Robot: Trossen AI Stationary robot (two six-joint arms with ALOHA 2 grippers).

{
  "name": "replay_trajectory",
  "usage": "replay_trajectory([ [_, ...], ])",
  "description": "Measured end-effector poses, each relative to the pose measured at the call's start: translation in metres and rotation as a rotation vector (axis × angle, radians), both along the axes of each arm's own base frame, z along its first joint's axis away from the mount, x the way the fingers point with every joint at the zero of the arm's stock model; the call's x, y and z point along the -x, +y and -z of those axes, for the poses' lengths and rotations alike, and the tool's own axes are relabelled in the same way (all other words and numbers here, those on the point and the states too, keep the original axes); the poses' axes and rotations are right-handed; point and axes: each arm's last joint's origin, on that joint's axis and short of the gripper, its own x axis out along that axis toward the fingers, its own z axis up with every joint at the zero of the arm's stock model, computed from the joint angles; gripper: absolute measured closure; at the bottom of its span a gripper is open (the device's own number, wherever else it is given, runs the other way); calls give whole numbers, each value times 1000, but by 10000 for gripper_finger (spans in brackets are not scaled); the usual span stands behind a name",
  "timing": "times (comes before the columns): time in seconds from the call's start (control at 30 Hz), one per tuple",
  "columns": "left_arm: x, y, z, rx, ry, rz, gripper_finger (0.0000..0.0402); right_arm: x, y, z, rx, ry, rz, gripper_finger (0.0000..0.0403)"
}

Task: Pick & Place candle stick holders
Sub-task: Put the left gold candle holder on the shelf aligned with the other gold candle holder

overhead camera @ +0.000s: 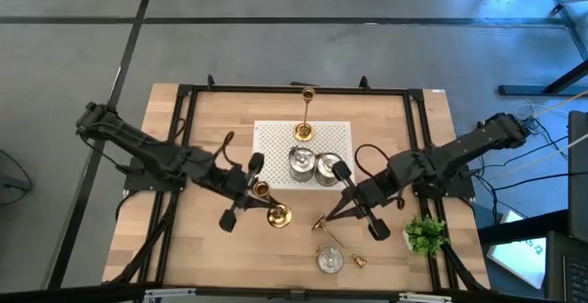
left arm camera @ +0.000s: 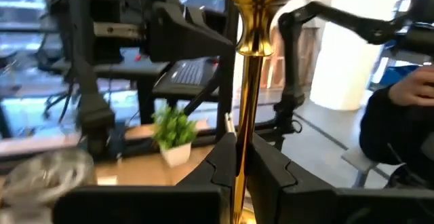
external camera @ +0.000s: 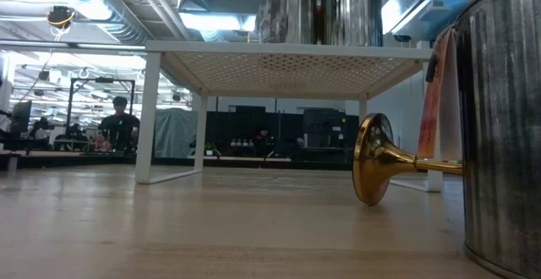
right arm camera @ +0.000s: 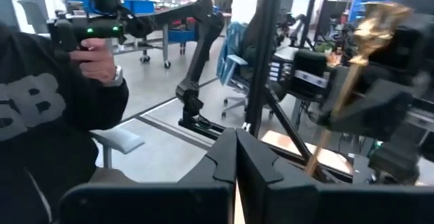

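Clamped in the left gripper (overhead camera: 257,191): a slim tall gold metal candlestick with a round flared base (overhead camera: 273,209), carried over the bare wood just in front of the stand. Seen in the left wrist view with the stem pinched between both dark fingers (left arm camera: 217,166). Not yet set down, so to be counted as under way only.

Already placed, by the look of it: a second gold candlestick (overhead camera: 305,112), upright at the far edge of the white perforated rectangular stand (overhead camera: 276,138). Also one squat shiny silver round holder (overhead camera: 300,162) and a second silver holder (overhead camera: 327,168), side by side at the near edge of the same stand.

Left to do: a third gold candlestick (overhead camera: 338,243), lying on its side on the light wooden table (overhead camera: 211,138) near the front. Just beside its stem, a third silver holder (overhead camera: 331,261), also down on the wood.

Hovering near the flared end of that lying piece: the right gripper (overhead camera: 335,211), fingers drawn together, nothing visibly held between them.

Judged from this: about half finished, if the stand is indeed the goal; three pieces up, one in the air, two waiting.

Beside the right arm, a small green plant in a white pot (overhead camera: 424,234), no part of the job.
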Motion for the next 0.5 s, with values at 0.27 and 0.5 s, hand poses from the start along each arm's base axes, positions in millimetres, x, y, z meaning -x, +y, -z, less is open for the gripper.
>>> replay_trajectory([
  [0.27,-22,10,-8,-32,-91,100,387,0,0,0,4,-1,0,399],
  [0.5,-47,4,8,-85,4,122,387,0,0,-1,-3,-15,0,399],
])
